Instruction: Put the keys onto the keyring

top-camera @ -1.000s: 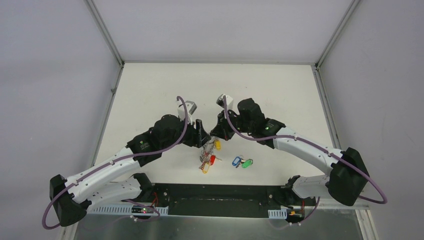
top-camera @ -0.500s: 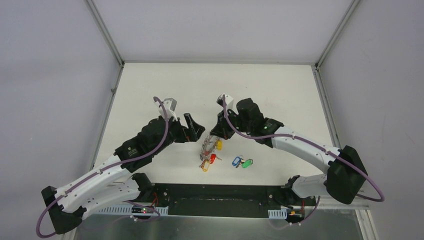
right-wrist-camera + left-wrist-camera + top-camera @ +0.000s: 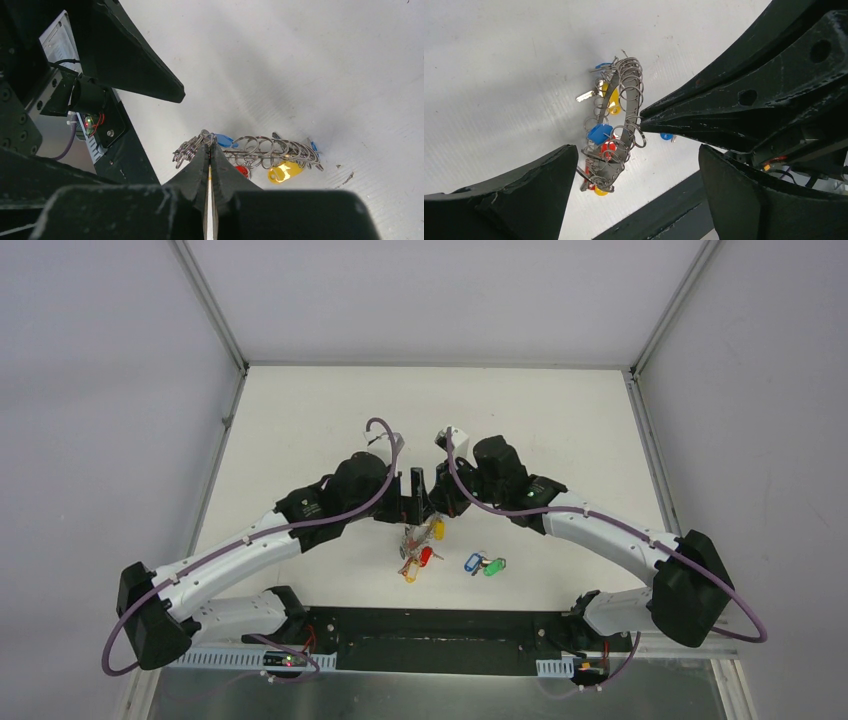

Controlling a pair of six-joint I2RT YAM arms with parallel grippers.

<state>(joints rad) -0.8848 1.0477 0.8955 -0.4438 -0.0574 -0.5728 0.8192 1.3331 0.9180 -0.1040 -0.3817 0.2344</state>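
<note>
Right fingers (image 3: pixel 196 174), clenched on the large silvery coiled metal keyring (image 3: pixel 270 149), hold it before the released left fingers (image 3: pixel 524 195). Blue- and green-tagged keys (image 3: pixel 472 563) lie on the white bench (image 3: pixel 300 420) below. Risk: the thinly pinched ring may swing or slip.

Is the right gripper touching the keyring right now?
Touching. The right wrist view shows the right gripper with its fingers shut on a wire loop at the end of the keyring, with no gap between them.
</note>
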